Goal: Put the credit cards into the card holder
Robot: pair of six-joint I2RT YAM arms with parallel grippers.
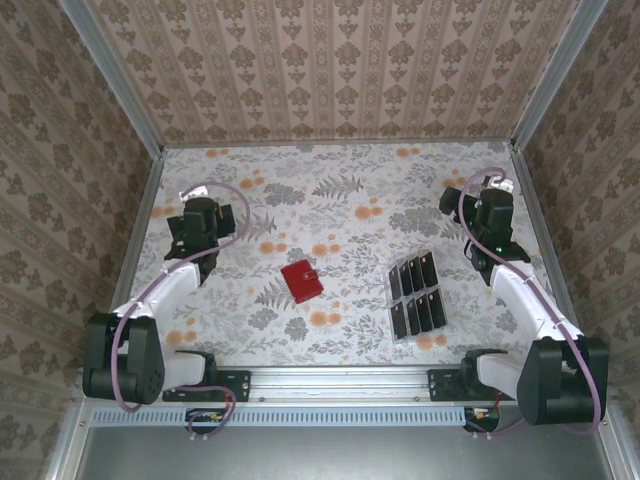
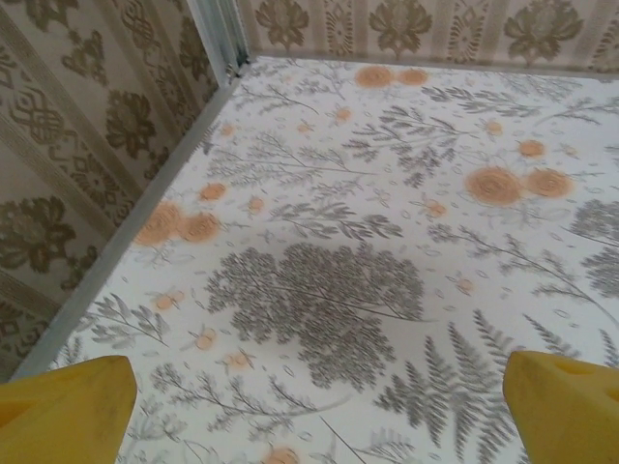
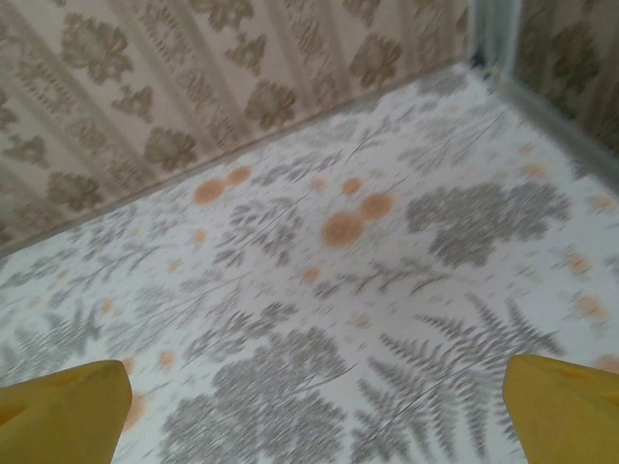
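The red card holder (image 1: pixel 302 281) lies shut on the flowered table, near the middle. To its right, several black credit cards (image 1: pixel 417 292) stand in two rows in a clear slotted tray (image 1: pixel 398 338). My left gripper (image 1: pixel 195 222) hangs over the far left of the table, well left of the card holder, open and empty. Its yellow fingertips (image 2: pixel 68 414) frame bare tablecloth. My right gripper (image 1: pixel 493 208) is at the far right, beyond the cards, also open and empty, with yellow fingertips (image 3: pixel 564 404) wide apart.
Patterned walls with metal corner posts (image 1: pixel 140 120) close in the table on three sides. A metal rail (image 1: pixel 340 380) carrying the arm bases runs along the near edge. Pale purple cables loop off both wrists.
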